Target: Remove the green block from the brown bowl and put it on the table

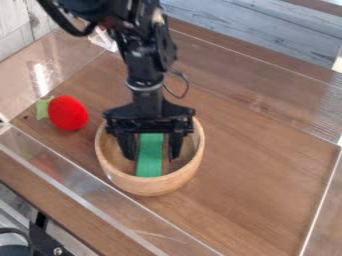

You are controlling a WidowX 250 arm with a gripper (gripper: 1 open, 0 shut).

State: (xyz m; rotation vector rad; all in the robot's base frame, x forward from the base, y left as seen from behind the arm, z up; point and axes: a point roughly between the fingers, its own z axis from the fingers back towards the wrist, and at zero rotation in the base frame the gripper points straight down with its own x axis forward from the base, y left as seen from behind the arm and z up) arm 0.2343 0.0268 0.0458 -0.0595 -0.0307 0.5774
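The desk (267, 130) was a brown wood-grain top with long plank lines, closed in by clear acrylic walls (80, 215) along its near and left edges. To the right of the brown bowl (114, 170) a wide stretch of bare wood lay open, reaching toward the right edge and the far side. To the left there was less room: a red ball (67, 113) sat near the bowl, apart from it, close to the left wall. The bowl itself stood not far from the near wall.

The green block (151, 155) lay inside the bowl, leaning on the inner slope, its long axis running from the near rim up and away toward the far side, nearly in line with the view. Its far end was hidden behind the gripper.

The gripper (155, 135) pointed straight down over the bowl with its fingers spread wide, one on each side of the block's far part. It had hold of nothing; whether the fingers touched the block could not be told.

No writing or label could be read anywhere.
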